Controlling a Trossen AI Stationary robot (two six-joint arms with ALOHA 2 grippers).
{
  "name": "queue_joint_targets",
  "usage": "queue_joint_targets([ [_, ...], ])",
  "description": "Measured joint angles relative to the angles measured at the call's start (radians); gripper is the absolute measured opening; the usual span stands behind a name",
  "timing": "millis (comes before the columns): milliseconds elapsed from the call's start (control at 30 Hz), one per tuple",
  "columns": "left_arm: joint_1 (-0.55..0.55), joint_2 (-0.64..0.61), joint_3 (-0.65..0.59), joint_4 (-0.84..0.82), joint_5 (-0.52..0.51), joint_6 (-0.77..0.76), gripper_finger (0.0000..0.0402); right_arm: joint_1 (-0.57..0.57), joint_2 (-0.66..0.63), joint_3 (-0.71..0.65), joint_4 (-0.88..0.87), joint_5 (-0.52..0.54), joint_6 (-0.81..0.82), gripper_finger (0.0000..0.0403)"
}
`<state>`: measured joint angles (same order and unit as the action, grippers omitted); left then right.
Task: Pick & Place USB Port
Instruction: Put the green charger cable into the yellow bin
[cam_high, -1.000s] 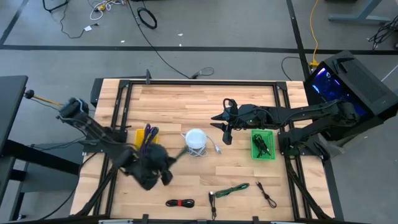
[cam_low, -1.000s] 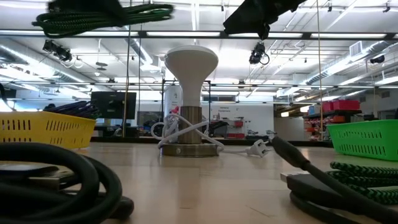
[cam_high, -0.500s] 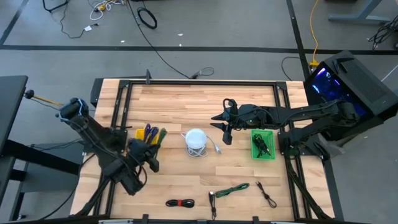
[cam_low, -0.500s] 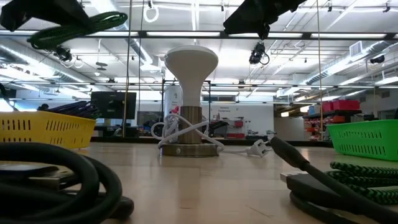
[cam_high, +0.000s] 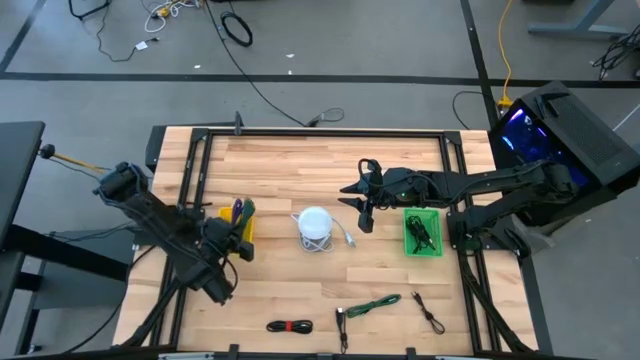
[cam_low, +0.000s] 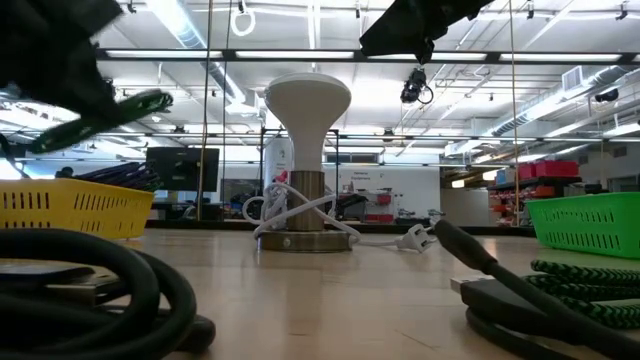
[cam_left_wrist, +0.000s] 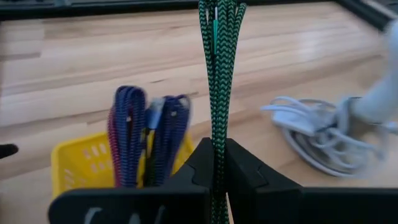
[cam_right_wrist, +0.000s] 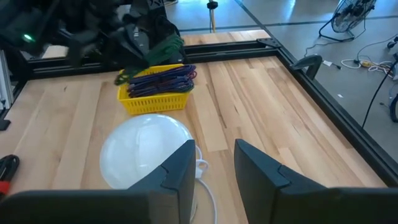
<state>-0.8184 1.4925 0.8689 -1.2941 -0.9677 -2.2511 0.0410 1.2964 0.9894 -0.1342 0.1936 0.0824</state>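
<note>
My left gripper is shut on a green braided cable bundle, which it carries just above the yellow basket at the table's left. That basket holds blue and purple cables. In the low view the green cable hangs in the air at upper left. Farther right, my right gripper hovers open with nothing in it, above the table beside the white lamp. My left gripper pinches the folded green bundle between its two fingers, several strands side by side. The fingers slant downward toward the yellow basket. The bundle runs on past the fingertips over the basket, lifted clear of the table.
The white lamp stands mid-table with its white cord coiled round the base. A green basket holding a dark cable sits at the right. Near the front edge lie a red-black cable, a green cable and a black cable.
My left gripper has carried the green cable from nearer the front edge toward the yellow basket. It sank and rolled its wrist on the way. In the low view the cable has dropped from the picture's top to just above the basket. It stays held.
</note>
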Motion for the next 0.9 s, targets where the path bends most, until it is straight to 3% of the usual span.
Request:
queue_joint_targets([
  [500, 0.07, -0.001, -0.121, 0.126, 0.047, 0.004, 0.002, 0.0, 0.0, 0.0, -0.01, 0.0, -0.01, 0.0111],
  [900, 0.069, -0.001, -0.124, 0.142, 0.109, 0.019, 0.0031, 0.0, 0.0, 0.0, -0.01, 0.0, -0.012, 0.0111],
])
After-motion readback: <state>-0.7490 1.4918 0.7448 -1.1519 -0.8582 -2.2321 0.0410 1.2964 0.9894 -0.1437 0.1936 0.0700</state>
